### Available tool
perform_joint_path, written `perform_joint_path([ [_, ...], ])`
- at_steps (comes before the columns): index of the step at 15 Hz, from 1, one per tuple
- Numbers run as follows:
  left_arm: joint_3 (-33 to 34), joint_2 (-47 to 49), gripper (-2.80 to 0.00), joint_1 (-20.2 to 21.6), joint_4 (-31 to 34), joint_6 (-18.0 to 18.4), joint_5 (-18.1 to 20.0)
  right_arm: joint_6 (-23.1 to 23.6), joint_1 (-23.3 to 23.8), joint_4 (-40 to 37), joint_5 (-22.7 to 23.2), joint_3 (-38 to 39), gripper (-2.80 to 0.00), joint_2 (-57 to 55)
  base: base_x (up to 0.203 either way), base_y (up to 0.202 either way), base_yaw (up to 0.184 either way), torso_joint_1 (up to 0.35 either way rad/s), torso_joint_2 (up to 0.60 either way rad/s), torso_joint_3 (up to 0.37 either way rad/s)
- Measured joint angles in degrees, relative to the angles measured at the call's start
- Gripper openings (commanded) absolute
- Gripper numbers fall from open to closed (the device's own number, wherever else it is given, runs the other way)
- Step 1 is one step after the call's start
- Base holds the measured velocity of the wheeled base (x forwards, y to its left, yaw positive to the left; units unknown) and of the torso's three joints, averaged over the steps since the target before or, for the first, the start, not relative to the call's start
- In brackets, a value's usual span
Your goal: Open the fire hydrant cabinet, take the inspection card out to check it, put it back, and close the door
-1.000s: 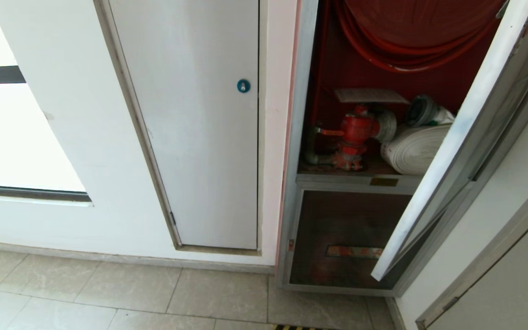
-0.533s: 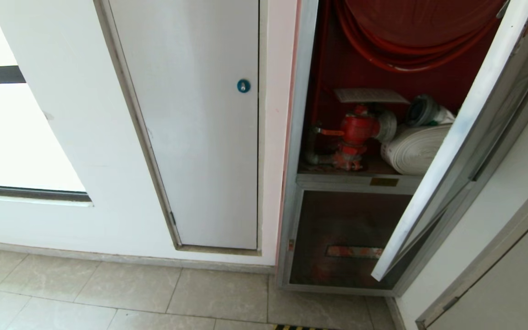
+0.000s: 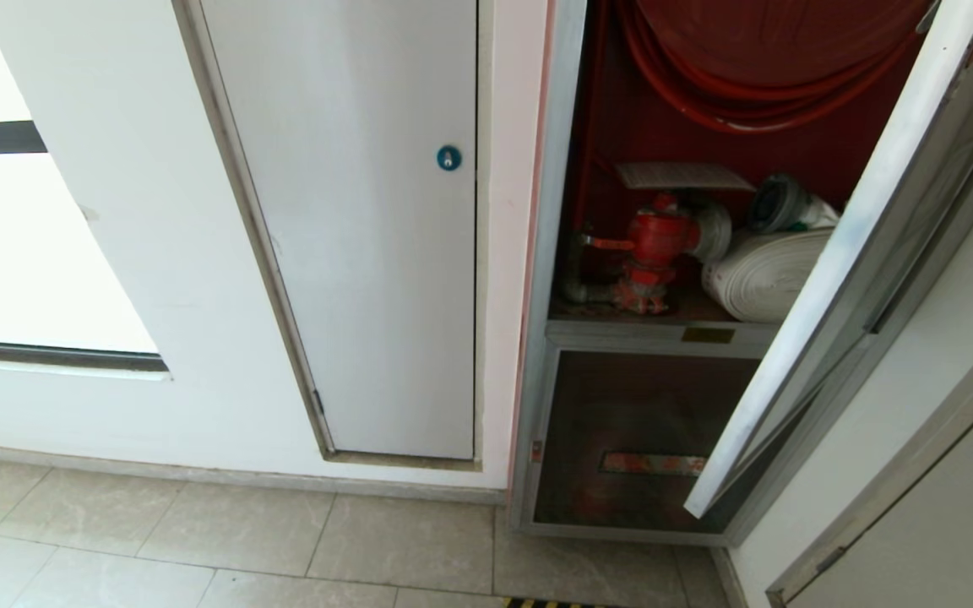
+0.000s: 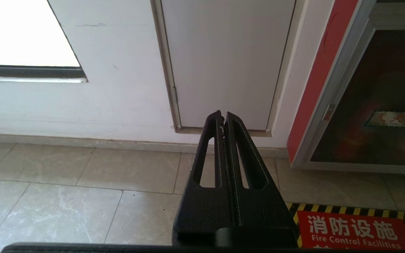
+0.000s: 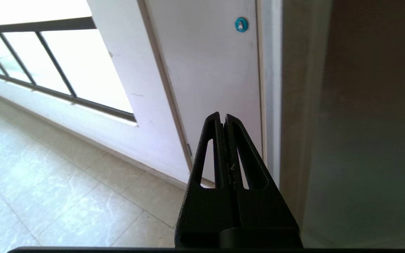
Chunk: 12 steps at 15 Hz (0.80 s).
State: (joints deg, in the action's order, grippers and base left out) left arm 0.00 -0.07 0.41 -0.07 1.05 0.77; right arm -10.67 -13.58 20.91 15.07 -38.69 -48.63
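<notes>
Door point(image 3: 841, 279) ajar, card point(image 3: 682, 176) lies atop valve point(image 3: 655, 241); right gripper point(image 5: 223, 121) clenched, empty, prob. outside door; door could be knocked shut; left gripper point(image 4: 223, 117) clenched, parked.

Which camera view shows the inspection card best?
The head view: the inspection card lies flat above the red valve inside the open cabinet. Neither wrist view shows the card.

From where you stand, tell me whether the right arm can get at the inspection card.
Probably yes: the door stands open, and the inspection card lies exposed atop the red valve, nothing in front.
</notes>
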Motion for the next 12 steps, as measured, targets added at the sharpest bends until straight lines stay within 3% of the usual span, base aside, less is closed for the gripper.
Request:
perform_joint_path([
  [2, 0.0, 0.0, -2.80, 0.0, 0.0, 0.0, 0.0, 1.3, -4.9, 4.3, -5.9, 0.5, -2.80, -3.0, 0.000, 0.000, 0.000, 0.000, 0.00, 0.000],
  [5, 0.0, 0.0, -2.80, 0.0, 0.0, 0.0, 0.0, 6.7, -12.5, 18.6, -13.6, 6.9, -2.80, -8.8, 0.000, 0.000, 0.000, 0.000, 0.00, 0.000],
  [12, 0.0, 0.0, -2.80, 0.0, 0.0, 0.0, 0.0, 16.8, -23.6, 61.3, -33.4, 16.8, -2.80, -28.7, 0.000, 0.000, 0.000, 0.000, 0.00, 0.000],
])
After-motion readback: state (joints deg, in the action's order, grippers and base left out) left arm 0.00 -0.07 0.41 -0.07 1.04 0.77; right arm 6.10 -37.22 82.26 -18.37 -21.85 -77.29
